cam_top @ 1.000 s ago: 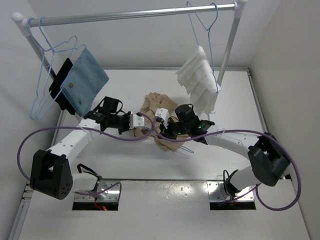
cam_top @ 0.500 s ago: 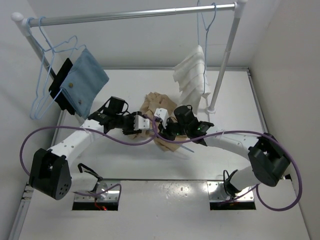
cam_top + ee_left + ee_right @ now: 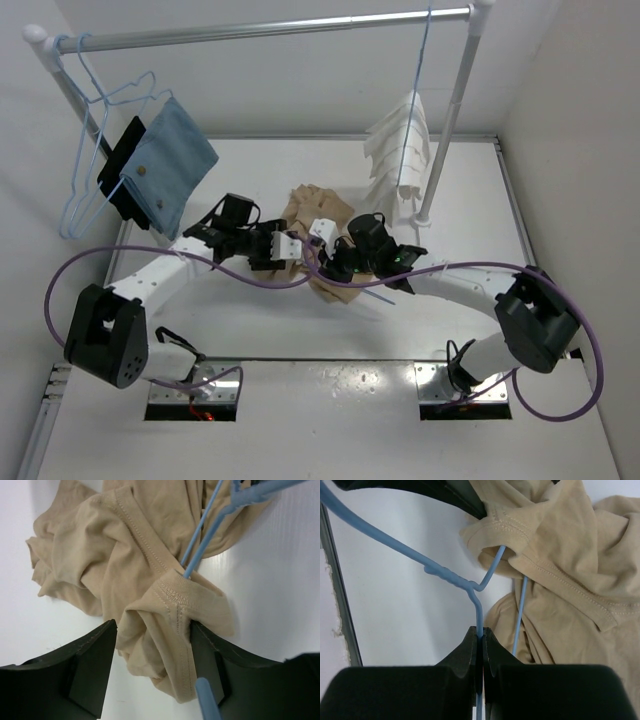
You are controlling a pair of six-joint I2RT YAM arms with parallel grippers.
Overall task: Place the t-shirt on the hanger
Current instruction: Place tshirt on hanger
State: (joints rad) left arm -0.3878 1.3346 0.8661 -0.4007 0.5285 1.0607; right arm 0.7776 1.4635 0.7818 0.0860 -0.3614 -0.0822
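The left fingers (image 3: 90, 665) opened around a bunched sleeve seam of the t-shirt (image 3: 100, 555), seemingly limp and light, crumpled on the desk (image 3: 280, 580). The right fingers (image 3: 465, 655) clamped the hanger (image 3: 442, 575), thin wire likely to twist, so its neck seemed the best hold.

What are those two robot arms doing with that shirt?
They're trying to get a tan t-shirt onto a blue hanger. The right gripper is pinching the hanger's wire, and one end of the wire pokes into an opening in the shirt. The left gripper is open around a bunched fold of the shirt right beside it. Most of the shirt lies crumpled on the table, so it isn't hung yet.
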